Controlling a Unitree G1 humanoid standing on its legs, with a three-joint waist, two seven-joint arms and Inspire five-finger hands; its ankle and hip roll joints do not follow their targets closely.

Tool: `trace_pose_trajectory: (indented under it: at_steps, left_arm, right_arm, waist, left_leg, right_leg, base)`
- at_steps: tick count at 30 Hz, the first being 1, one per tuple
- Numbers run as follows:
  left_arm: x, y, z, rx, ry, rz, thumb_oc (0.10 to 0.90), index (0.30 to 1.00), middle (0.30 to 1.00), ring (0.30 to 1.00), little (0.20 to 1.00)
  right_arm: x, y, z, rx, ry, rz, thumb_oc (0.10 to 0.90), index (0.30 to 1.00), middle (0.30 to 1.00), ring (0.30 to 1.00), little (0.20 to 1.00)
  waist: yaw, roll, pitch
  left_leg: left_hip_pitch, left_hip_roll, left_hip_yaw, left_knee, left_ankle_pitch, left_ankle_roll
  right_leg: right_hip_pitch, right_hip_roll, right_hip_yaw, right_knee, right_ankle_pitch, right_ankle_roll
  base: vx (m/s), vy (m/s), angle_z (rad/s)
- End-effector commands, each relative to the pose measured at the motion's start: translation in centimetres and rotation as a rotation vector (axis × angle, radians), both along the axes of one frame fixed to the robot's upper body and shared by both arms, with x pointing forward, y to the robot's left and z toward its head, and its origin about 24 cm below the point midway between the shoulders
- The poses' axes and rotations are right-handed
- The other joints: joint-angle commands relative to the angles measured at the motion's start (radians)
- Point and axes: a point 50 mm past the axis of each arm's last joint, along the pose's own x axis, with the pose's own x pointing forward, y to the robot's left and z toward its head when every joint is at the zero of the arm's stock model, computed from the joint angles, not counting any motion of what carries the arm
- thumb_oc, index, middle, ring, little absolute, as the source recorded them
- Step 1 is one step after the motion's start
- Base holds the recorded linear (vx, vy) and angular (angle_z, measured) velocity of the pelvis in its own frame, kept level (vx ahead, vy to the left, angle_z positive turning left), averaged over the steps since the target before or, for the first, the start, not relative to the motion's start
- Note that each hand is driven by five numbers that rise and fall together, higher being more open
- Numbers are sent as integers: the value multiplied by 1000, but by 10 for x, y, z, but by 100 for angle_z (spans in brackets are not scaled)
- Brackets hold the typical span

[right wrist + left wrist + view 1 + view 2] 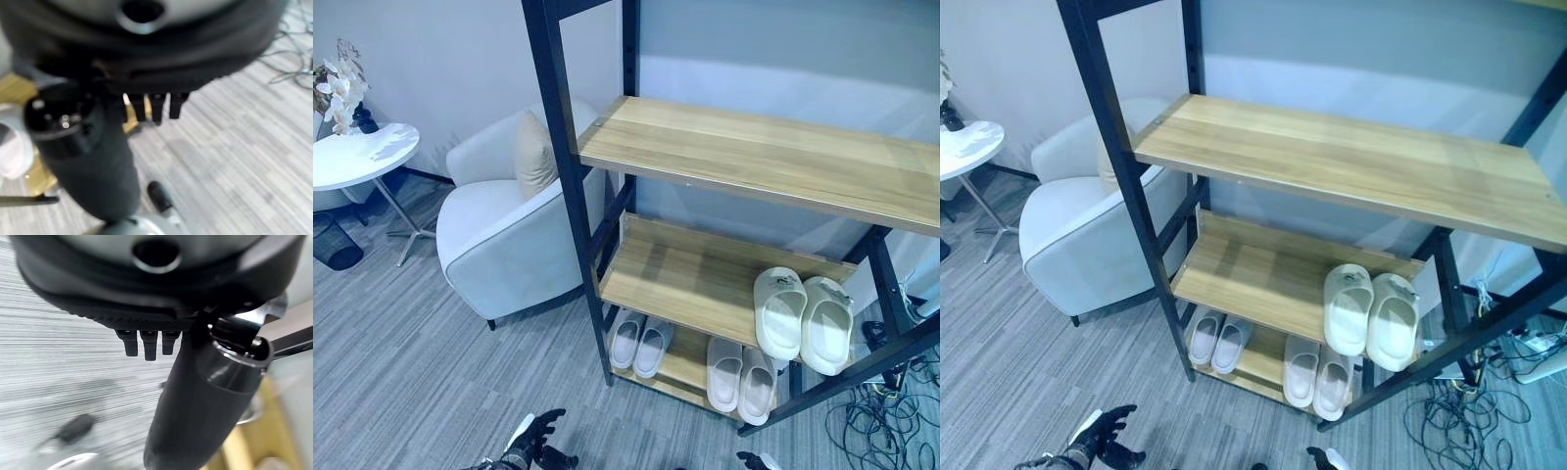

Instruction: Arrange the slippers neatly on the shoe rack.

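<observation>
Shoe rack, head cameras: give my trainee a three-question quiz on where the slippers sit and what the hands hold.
1. True or false: the cream slippers lie on the shoe rack's top shelf.
2. How many slipper pairs sit on the bottom shelf?
A. one
B. two
C. three
3. Fill in: the left hand and right hand, both low over the floor, hold ____.

Key:
1. False; they sit side by side on the middle shelf, at its right end.
2. B: the left pair and right pair.
3. Nothing; fingers relaxed.

left hand (533,443) hanging low, fingers relaxed and spread, holding nothing. right hand (146,68) low too, fingers straight, empty.
</observation>
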Motion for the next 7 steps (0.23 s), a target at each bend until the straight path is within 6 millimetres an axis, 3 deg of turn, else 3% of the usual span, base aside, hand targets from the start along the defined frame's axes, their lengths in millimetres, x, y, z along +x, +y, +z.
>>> trace_pose_trajectory:
  at_steps: [1, 7]
  left_arm:
    - [45, -3, 12, 58, -143, -6, 800, 900, 900, 900, 900]
    - [28, -3, -2, 114, -28, 14, 800, 900, 900, 900, 900]
  right_arm:
    - [-1, -11, 1, -35, 17, -8, 800, 900, 900, 900, 900]
    - [-6, -17, 1, -54, 38, -33, 800, 900, 900, 900, 900]
  waist:
    - [-14, 16, 4]
    - [-35, 16, 0]
  left_leg:
    - [-55, 7, 29, 2, 16, -57]
    - [-43, 2, 52, 2, 2, -52]
  right_leg:
    - [8, -49, -67, 27, -6, 93]
    - [1, -44, -34, 23, -2, 95]
  base:
    - [26, 56, -3]
    - [32, 48, -15]
